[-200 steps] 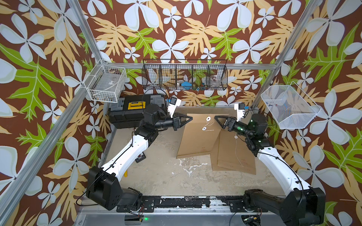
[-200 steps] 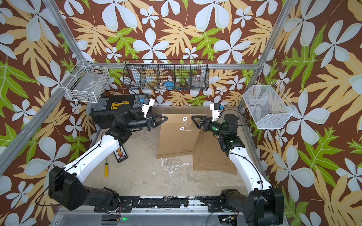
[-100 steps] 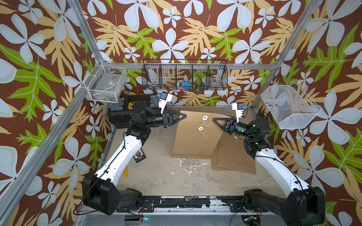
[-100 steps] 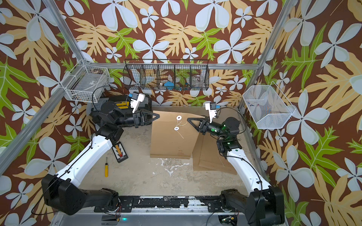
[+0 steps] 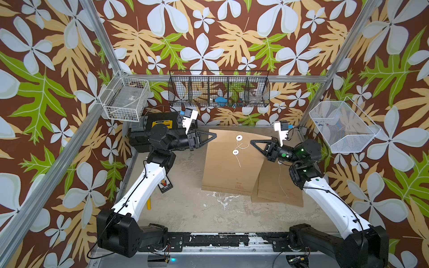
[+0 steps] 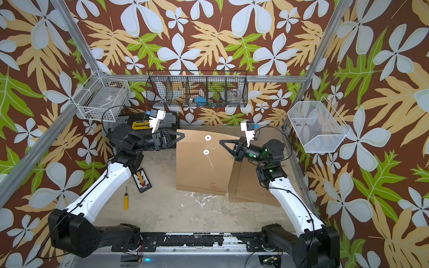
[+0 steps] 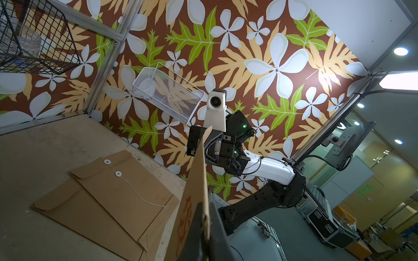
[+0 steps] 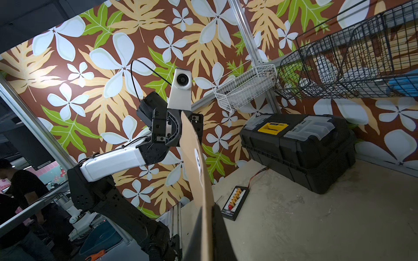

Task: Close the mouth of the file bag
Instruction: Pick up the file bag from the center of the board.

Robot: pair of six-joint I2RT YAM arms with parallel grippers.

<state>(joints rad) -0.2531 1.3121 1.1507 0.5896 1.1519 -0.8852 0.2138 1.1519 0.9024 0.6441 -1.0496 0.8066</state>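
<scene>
Hard to tell whether the kraft file bag is shut at its top (seen only edge-on in both wrist views). Hides part of the spare envelopes lying below the right gripper. Held up between both grippers: left gripper clamped on one top corner, right gripper pinched tight on the opposite edge.

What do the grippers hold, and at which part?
Both hold the file bag by its mouth end: left gripper at one corner, right gripper at the opposite side.
</scene>
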